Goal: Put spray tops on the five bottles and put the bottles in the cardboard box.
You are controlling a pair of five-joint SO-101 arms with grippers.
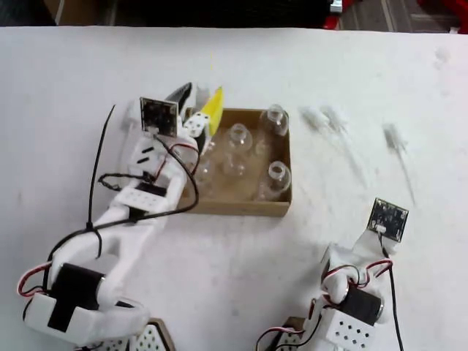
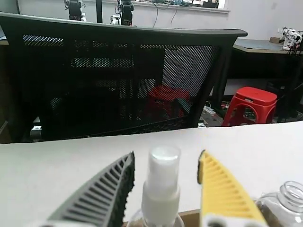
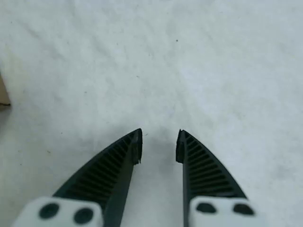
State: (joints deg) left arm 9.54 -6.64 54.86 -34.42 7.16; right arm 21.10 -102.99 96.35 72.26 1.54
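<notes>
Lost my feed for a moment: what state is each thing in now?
cardboard box: open-topped, on the table
left gripper: open, fingers either side of the capped bottle's top
capped bottle: upright, spray top on
uncapped bottles: upright in the box, necks open
loose spray tops: lying on the table beside the box
right gripper: open, over bare table

Clear bottles stand inside cardboard box, spray tops lying nearby.

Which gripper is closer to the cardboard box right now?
Left. The left gripper is over a corner of the cardboard box, open and straddling a spray top there. The right gripper is over the table, apart from the box.
</notes>
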